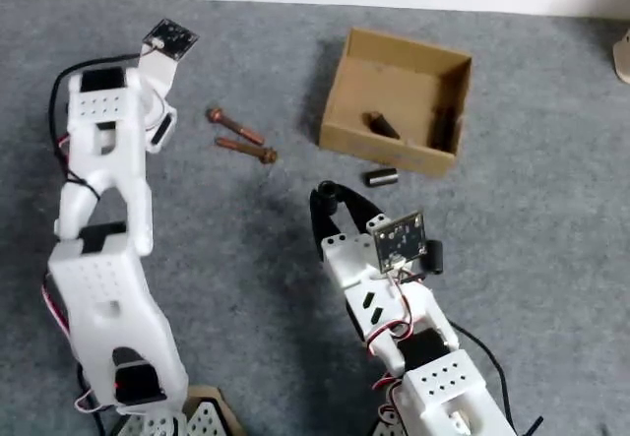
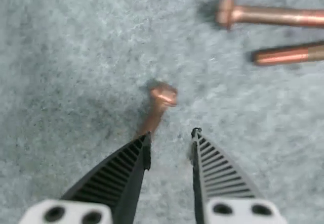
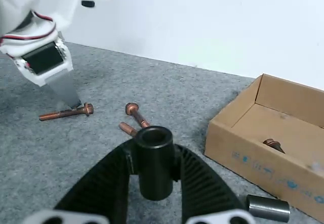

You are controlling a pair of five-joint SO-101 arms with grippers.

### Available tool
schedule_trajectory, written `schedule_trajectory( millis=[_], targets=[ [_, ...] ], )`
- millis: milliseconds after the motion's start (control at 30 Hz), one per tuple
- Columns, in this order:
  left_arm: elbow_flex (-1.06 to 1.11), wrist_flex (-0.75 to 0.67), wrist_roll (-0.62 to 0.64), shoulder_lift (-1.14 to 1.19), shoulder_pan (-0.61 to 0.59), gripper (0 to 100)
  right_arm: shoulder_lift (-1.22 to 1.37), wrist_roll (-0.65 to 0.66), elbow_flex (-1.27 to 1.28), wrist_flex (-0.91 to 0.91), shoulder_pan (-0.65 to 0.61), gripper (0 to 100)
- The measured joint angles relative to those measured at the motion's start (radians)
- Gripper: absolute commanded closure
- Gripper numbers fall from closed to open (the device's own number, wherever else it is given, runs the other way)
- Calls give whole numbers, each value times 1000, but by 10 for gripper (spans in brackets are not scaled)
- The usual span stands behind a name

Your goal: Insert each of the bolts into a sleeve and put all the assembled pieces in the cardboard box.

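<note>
The right claw [image 3: 153,155] is clamped on an upright black sleeve [image 3: 154,176]. The left claw [image 2: 171,138] stands parted over the bench [image 2: 61,57]. One bolt [image 2: 158,105] lies just ahead, its shank end at one fingertip.

Blue print [image 3: 293,184] on the cardboard box [image 3: 238,133] — nothing legible.

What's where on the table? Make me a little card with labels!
left gripper: open, tips beside a bolt lying on the table
two bolts: lying side by side, away from the grippers
right gripper: shut on a sleeve, held upright
spare sleeve: lying just outside the box
box: open, one piece inside, its bolt head showing
</note>
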Motion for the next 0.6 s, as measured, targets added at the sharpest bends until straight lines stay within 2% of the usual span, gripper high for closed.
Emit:
schedule_trajectory(
  millis=[267, 600],
  targets=[
    [-391, 160, -78, 302, -35, 857, 0, 0, 0, 0, 0, 994],
    [-717, 219, -84, 557, -35, 861, 0, 0, 0, 0, 0, 994]
  ],
)
